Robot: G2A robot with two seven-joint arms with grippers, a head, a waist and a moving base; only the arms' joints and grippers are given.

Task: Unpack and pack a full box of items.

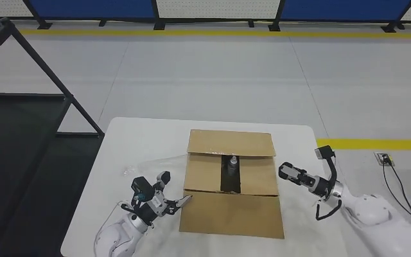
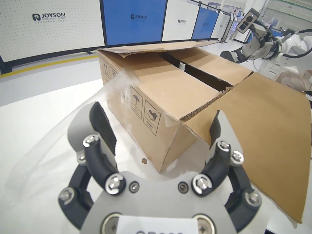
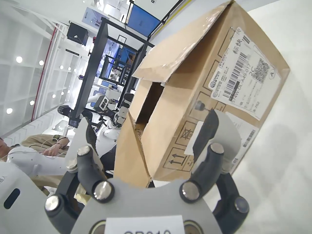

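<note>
Room: pale grey floor (image 1: 205,70) crossed by a yellow line (image 1: 205,32), with blue and white partition panels (image 1: 90,8) along the far edge. A black frame (image 1: 38,70) stands at far left.

1. White table (image 1: 128,138), rounded corners, bearing all items below.
2. Clear plastic film (image 1: 144,168), crumpled, lying on the table left of the box.
3. Left gripper (image 1: 174,189) (image 2: 158,115): fingers spread wide, nothing between them. It sits low over the table, just beside the box's near left corner; contact cannot be told.
4. Small brown scrap (image 2: 143,161) on the table near that corner.
5. Cardboard box (image 1: 205,170) (image 2: 170,86) (image 3: 195,74), at the table's middle. The two inner flaps are folded down with a dark gap between them. The near outer flap (image 1: 231,215) lies spread out toward the robot; the far outer flap (image 1: 231,142) is folded inward, its free edge slightly raised.
6. Bottle (image 1: 234,160) (image 2: 181,66), pale cap, upright inside the box and showing through the gap.
7. Printed white label (image 3: 246,74) on the box's right side wall.
8. Right gripper (image 1: 283,171) (image 3: 148,120): fingers parted, holding nothing, just beside the box's right side wall.
</note>
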